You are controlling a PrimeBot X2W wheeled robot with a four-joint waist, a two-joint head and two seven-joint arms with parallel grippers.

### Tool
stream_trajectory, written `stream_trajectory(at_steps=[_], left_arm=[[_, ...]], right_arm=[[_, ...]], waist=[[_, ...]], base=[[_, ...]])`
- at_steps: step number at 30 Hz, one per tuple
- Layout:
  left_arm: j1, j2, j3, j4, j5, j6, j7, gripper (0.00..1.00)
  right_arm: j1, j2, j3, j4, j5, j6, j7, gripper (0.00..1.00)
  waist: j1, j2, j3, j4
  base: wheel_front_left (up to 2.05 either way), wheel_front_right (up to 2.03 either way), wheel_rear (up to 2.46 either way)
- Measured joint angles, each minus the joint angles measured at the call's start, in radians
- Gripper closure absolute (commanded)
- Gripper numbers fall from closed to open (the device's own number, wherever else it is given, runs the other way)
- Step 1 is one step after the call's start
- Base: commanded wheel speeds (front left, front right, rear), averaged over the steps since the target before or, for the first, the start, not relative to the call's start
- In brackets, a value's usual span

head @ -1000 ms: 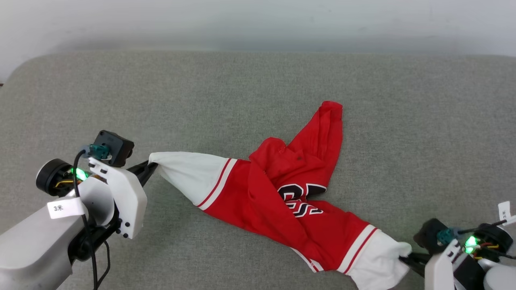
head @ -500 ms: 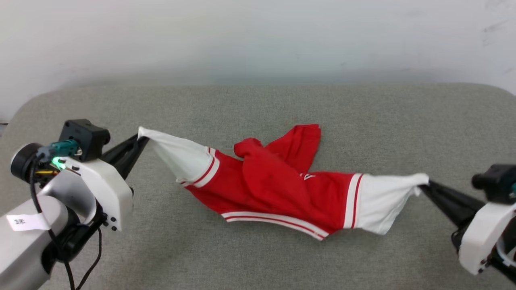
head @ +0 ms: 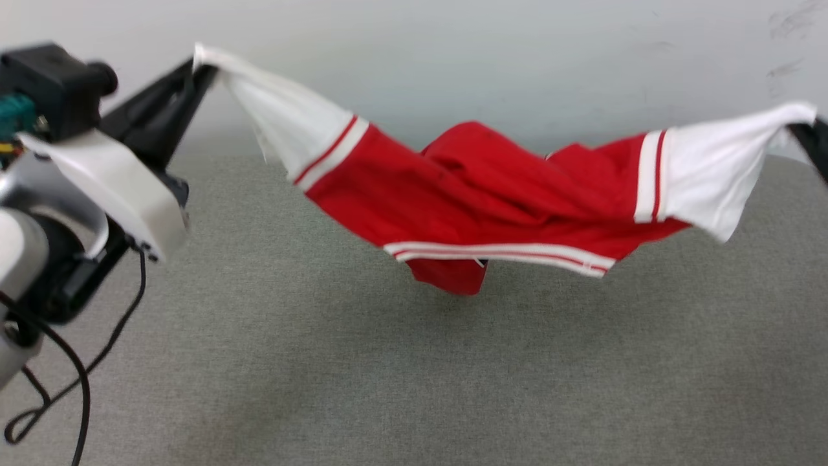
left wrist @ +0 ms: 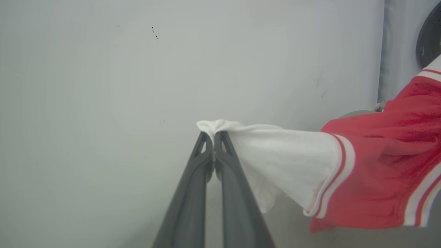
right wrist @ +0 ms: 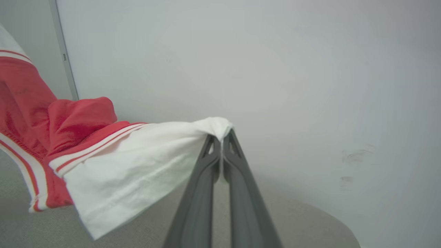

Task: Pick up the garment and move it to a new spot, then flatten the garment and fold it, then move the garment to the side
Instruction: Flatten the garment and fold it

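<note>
Hanging slack over the grey cushion [head: 414, 375], the garment [head: 491, 188] is strung btwn left gripper [head: 194, 65] & right gripper [right wrist: 222, 137], each pinching a white sleeve tip tight.

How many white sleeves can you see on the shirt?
2. One sleeve is upper left, pinched by the left gripper; the other sleeve is upper right, pinched by the right gripper.

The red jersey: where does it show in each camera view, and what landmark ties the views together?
Head view: jersey hangs across the middle.
Left wrist view: jersey at right, sleeve tip pinched in left hand.
Right wrist view: jersey at left, sleeve tip pinched in right hand.
Shared landmark: pale wall behind.
</note>
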Motion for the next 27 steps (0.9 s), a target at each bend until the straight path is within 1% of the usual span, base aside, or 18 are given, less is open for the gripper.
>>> stream_trajectory(at_steps=[6, 9, 11, 19, 27], left_arm=[[-0.149, -0.042, 0.052, 0.037, -0.002, -0.039, 0.022, 1.00], [-0.237, -0.076, 0.067, 0.086, 0.007, -0.069, 0.034, 1.00], [-0.298, -0.111, 0.075, 0.123, 0.011, -0.089, 0.038, 1.00], [-0.528, -0.216, 0.082, 0.322, 0.059, -0.160, 0.057, 1.00], [-0.784, -0.306, 0.099, 0.538, 0.119, -0.210, 0.047, 1.00]], right_arm=[[-0.182, 0.019, -0.044, 0.026, -0.002, 0.000, 0.037, 1.00], [-0.294, 0.044, -0.051, 0.060, 0.006, 0.000, 0.050, 1.00], [-0.378, 0.058, -0.051, 0.092, -0.003, 0.000, 0.053, 1.00], [-0.691, 0.120, -0.010, 0.277, -0.084, 0.000, 0.059, 1.00], [-1.009, 0.180, 0.055, 0.500, -0.171, 0.000, 0.032, 1.00]], waist=[[0.0000, 0.0000, 0.013, 0.003], [0.0000, 0.0000, 0.036, 0.004], [0.0000, 0.0000, 0.056, 0.004], [0.0000, 0.0000, 0.170, 0.005], [0.0001, 0.0000, 0.330, 0.004]], base=[[0.00, 0.00, 0.00], [0.00, 0.00, 0.00], [0.00, 0.00, 0.00], [0.00, 0.00, 0.00], [0.00, 0.00, 0.00]])
